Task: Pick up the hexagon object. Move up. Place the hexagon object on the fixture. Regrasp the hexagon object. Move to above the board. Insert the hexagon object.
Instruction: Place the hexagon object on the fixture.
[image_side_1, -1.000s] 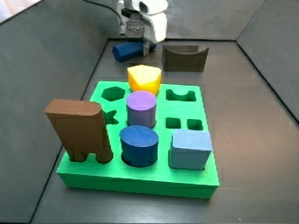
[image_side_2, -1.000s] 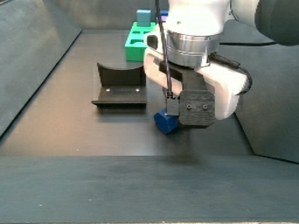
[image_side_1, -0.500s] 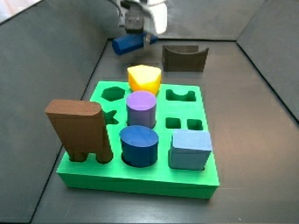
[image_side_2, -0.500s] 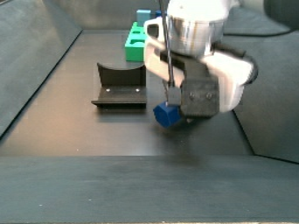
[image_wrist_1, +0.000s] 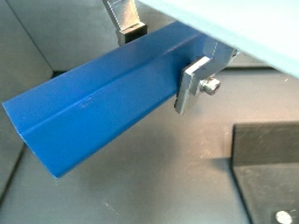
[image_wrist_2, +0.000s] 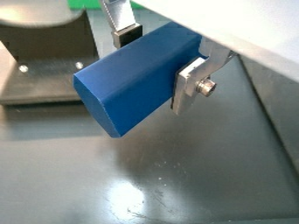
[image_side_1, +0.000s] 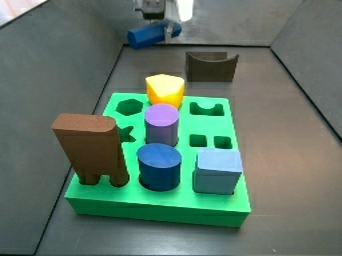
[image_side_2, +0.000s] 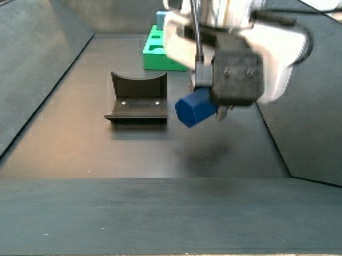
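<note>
- The two-finger gripper (image_wrist_1: 163, 54) is closed on the long blue six-sided bar, the hexagon object (image_wrist_1: 105, 98) — its silver plate fingers (image_wrist_2: 191, 80) press opposite faces near one end in both wrist views.
- In a side view the bar (image_side_2: 195, 107) hangs clear above the grey floor, tilted.
- The dark brown notched fixture (image_side_2: 136, 96) sits beside it — apart.
- The bright green board (image_side_1: 134, 195) lies well away from the gripper (image_side_1: 160, 18).

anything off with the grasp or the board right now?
Nothing stands out. The gripper holds the hexagon object clamped crosswise between its fingers, clear of the floor, beside the fixture. On the board, the pieces sit upright in their holes and the hexagon hole is open.
</note>
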